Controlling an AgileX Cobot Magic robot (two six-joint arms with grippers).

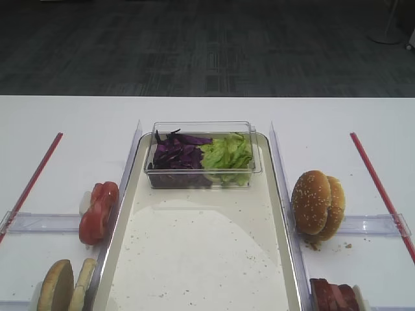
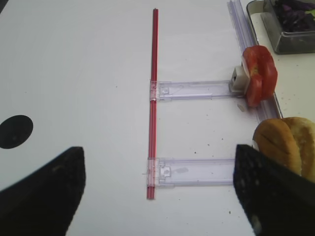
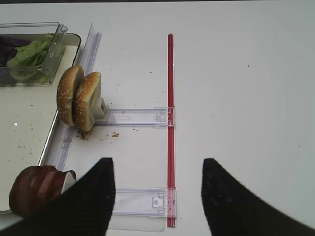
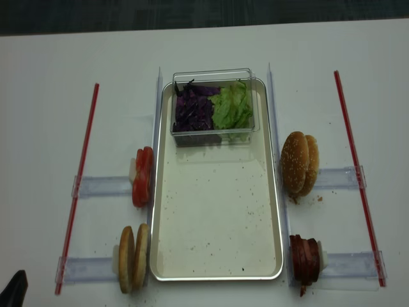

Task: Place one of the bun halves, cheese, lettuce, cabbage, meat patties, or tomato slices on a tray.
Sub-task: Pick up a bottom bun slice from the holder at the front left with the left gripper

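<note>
The cream tray [image 4: 217, 211] lies in the middle, its bare floor speckled with crumbs. At its far end a clear tub holds purple cabbage [image 4: 190, 110] and green lettuce [image 4: 231, 107]. Left of the tray stand red tomato slices [image 4: 142, 176] and, nearer, seedless bun halves [image 4: 133, 257] on edge. Meat patties [image 4: 305, 259] stand at the near right. No cheese is in view. My left gripper [image 2: 158, 150] hovers open over the table, left of the bun halves [image 2: 288, 145]. Open and holding nothing, my right gripper [image 3: 157, 162] hangs right of the patties [image 3: 34, 189].
Sesame-seeded buns [image 4: 300, 163] stand on edge right of the tray. Clear plastic rails [image 4: 102, 187] hold the food stacks and join red strips [image 4: 80, 179] on both sides. A black round mark [image 2: 15, 131] sits on the white table at the far left.
</note>
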